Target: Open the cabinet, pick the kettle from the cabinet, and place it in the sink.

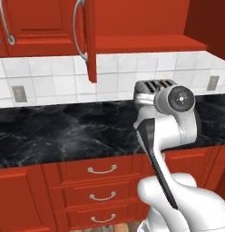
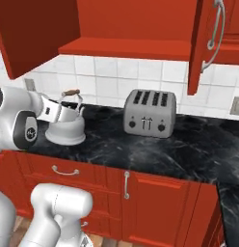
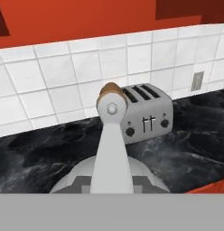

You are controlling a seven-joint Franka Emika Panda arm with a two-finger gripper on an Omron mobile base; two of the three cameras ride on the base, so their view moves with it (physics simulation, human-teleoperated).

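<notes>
Kettle [image 2: 67,126] upright in the air over the dark counter [image 2: 155,149] left of the toaster [image 2: 149,113], handle arching overhead; gripper [image 2: 56,112] at its handle, finger state indiscernible; spout hidden, cabinet [image 2: 136,29] doors open.

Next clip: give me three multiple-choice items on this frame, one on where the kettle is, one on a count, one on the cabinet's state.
1. Where is the kettle?
A. In a sink basin
B. By the end effector over the black counter, left of the toaster
C. On the cabinet shelf

2. How many slots does the toaster top show?
A. Two
B. Four
C. Six

3. The cabinet doors are:
A. Both shut
B. Open
C. Removed

Answers: 1 B, the right base view shows it there. 2 B, four dark slots. 3 B, doors stand swung outward.
</notes>
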